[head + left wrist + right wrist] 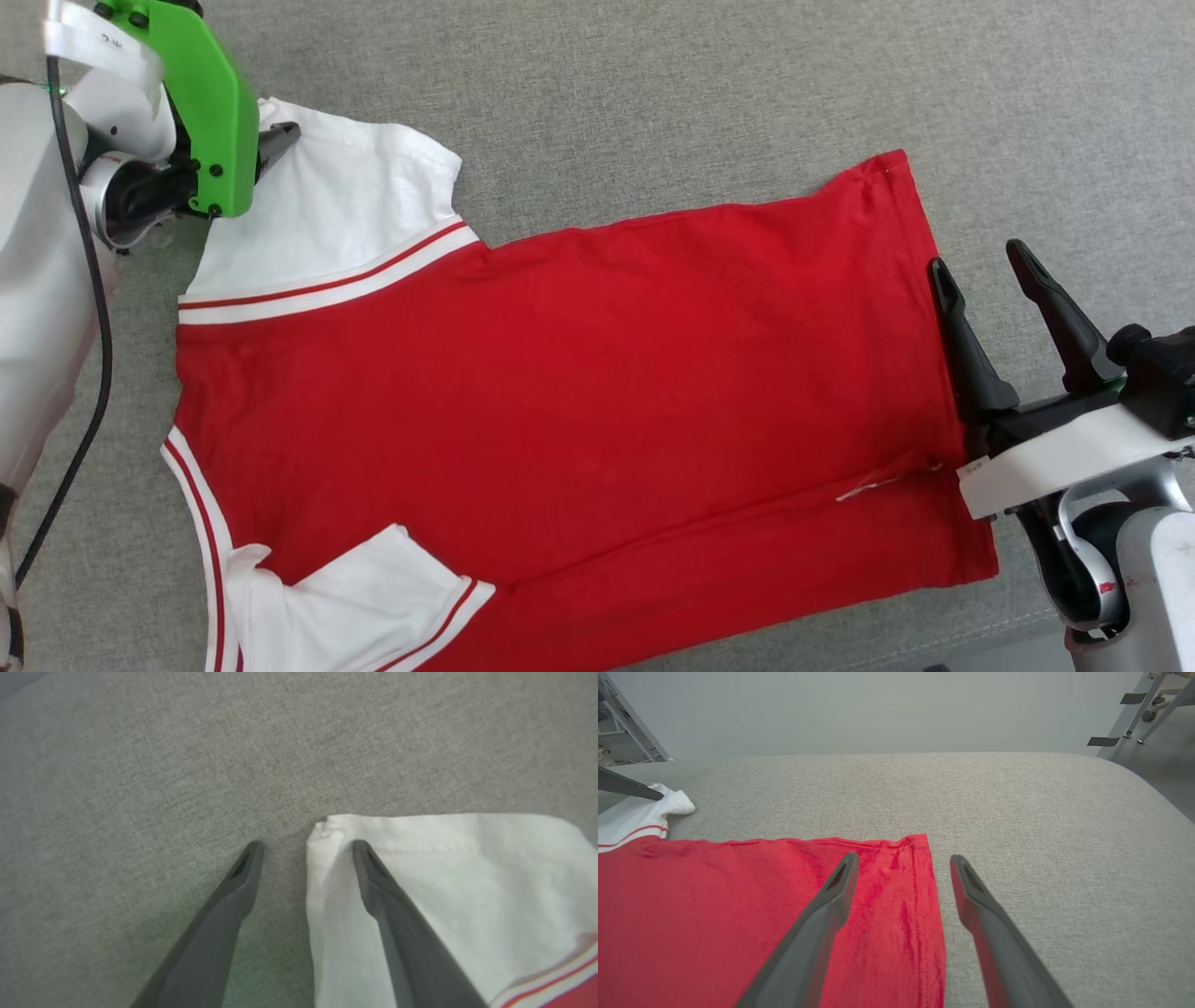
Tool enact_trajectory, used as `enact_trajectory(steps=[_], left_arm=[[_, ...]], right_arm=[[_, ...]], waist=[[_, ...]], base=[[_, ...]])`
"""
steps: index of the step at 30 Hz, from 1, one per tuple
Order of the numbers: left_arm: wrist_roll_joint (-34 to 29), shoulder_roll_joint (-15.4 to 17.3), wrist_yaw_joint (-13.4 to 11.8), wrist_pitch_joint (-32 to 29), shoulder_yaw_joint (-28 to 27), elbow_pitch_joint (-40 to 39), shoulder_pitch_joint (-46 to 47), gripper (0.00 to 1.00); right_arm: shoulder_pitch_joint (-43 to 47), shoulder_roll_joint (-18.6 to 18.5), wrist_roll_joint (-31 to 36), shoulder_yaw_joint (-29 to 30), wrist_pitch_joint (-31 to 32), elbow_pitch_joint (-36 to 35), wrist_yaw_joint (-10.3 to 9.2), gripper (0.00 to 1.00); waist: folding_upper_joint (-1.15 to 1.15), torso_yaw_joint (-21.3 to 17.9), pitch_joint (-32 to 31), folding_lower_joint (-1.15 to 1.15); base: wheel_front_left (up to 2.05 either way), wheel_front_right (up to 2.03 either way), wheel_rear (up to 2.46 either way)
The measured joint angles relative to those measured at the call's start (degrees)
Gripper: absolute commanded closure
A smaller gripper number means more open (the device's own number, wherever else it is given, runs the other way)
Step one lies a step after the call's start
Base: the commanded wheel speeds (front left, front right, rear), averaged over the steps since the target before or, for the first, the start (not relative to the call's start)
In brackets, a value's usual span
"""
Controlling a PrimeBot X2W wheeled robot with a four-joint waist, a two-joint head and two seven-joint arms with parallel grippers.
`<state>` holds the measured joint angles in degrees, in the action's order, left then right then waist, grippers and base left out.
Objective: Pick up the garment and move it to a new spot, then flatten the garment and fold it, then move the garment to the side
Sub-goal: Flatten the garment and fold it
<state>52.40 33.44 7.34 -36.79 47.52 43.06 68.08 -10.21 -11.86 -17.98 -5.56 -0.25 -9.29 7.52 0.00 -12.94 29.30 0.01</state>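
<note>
Shows the garment (560,392) (467,882) (714,914) spread flat on the grey fabric surface (700,84) (140,765) (1041,821), plain red side up, hem toward the robot's right and white sleeves toward its left. Shows one sleeve laid out toward the far side. Shows the other folded in over the red body near the bottom of the head view, with red-and-white striped trim along the left end. Shows a small white tag (866,485) beside a long crease close to the hem.

Finds the left gripper (280,145) (307,847) at the far sleeve's corner, jaws open, one finger over white cloth and the other over bare surface. Cannot tell whether either touches.

Finds the right gripper (977,259) (904,859) at the hem, jaws likewise apart and straddling the hem edge, one finger above red cloth, the other above bare surface.

Shows a green cover (210,103) on the left wrist and a black cable (89,355) beside it.
</note>
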Motion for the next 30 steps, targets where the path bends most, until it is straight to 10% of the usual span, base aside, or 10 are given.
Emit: enact_trajectory(steps=[1, 2, 3, 16, 30], left_arm=[[0.37, -0.19, 0.0, -0.52, -0.1, 0.45, 0.26, 0.02], [1.24, -0.53, 0.0, -1.24, -0.45, 0.98, 0.49, 0.65], [2.29, -0.94, -0.01, -2.03, -0.77, 1.2, 0.59, 1.0], [5.78, -3.83, -0.01, 7.67, -1.4, 0.84, -5.14, 1.0], [7.35, -0.1, -2.75, 13.6, -3.44, -17.04, -12.77, 1.0]], right_arm=[[-0.03, 0.0, 0.0, -0.03, -0.01, 0.1, 0.0, 0.0], [-0.12, 0.0, 0.0, -0.05, -0.01, 0.26, 0.0, 0.0], [-0.21, 0.0, -0.01, -0.03, -0.02, 0.38, 0.0, 0.0], [-0.32, -3.21, -0.01, -0.79, 3.96, 2.88, 0.01, 0.0], [-3.27, -13.57, -4.58, -1.49, 25.8, 4.91, 0.01, 0.0]], waist=[[0.0, -0.08, 0.08, 0.0], [0.0, -0.09, 0.09, 0.0], [0.0, -0.02, 0.06, 0.0], [0.0, 2.06, -4.01, 0.0], [0.0, 9.0, -9.3, -0.01]], base=[[0.0, 0.0, 0.0], [0.0, 0.0, 0.0], [0.0, 0.0, 0.0], [0.0, 0.0, 0.0], [0.0, 0.0, 0.0]])
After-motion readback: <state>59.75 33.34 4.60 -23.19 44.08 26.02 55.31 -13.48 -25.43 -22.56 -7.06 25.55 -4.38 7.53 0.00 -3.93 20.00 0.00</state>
